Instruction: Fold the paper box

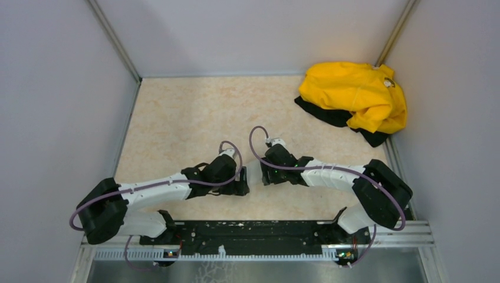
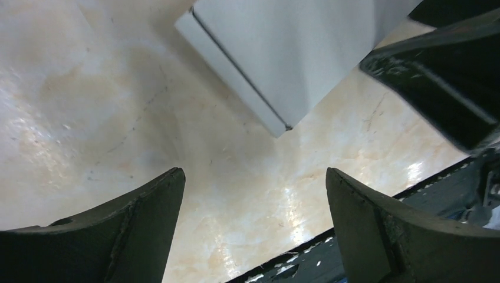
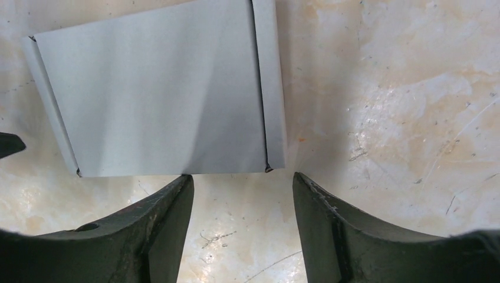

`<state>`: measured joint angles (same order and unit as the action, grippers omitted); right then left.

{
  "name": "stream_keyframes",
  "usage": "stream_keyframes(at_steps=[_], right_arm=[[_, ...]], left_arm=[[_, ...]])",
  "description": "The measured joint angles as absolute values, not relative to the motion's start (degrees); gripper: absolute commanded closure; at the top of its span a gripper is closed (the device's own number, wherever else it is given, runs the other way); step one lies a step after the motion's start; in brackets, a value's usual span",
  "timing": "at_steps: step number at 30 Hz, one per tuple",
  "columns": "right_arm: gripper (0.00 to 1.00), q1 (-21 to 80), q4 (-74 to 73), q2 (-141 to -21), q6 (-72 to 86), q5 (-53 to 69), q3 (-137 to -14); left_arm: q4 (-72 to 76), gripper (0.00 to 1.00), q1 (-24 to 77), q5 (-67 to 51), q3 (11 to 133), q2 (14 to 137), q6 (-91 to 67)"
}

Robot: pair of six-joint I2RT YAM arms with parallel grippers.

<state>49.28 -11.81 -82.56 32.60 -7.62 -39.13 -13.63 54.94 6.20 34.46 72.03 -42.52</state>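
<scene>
The paper box is a pale grey flat folded rectangle lying on the beige table, with narrow side flaps along two edges. My right gripper is open just short of the box's near edge, and nothing sits between its fingers. In the left wrist view a corner of the box shows at the top, well beyond my left gripper, which is wide open and empty. Seen from above, the box is a small pale patch between the two grippers, left gripper and right gripper, and is mostly hidden by them.
A crumpled yellow garment lies over dark cloth at the back right corner. Grey walls close in the table on three sides. A black mounting rail runs along the near edge.
</scene>
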Motion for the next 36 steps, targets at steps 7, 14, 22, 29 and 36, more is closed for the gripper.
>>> stream_keyframes(at_steps=[7, 14, 22, 29, 36], right_arm=[[0.36, 48.3, -12.9, -82.5, 28.4, -5.6, -39.6], [0.44, 46.8, -15.5, -82.5, 24.4, -4.5, -40.3], [0.51, 43.0, -16.5, -82.5, 22.7, -2.2, -40.7], [0.50, 42.8, -15.7, -84.8, 22.3, -1.6, -44.8], [0.48, 42.3, -14.4, -89.2, 22.1, -1.0, -47.1]], left_arm=[[-12.0, 0.19, 58.5, 6.2, 34.7, 76.8, -44.6], [-7.7, 0.22, 58.9, 10.2, 39.4, 84.0, -45.8], [-4.0, 0.33, 55.7, 12.0, 41.6, 88.1, -46.7], [-3.5, 0.33, 50.0, 12.0, 41.6, 88.2, -45.6], [-3.4, 0.31, 43.3, 11.9, 41.7, 88.2, -41.6]])
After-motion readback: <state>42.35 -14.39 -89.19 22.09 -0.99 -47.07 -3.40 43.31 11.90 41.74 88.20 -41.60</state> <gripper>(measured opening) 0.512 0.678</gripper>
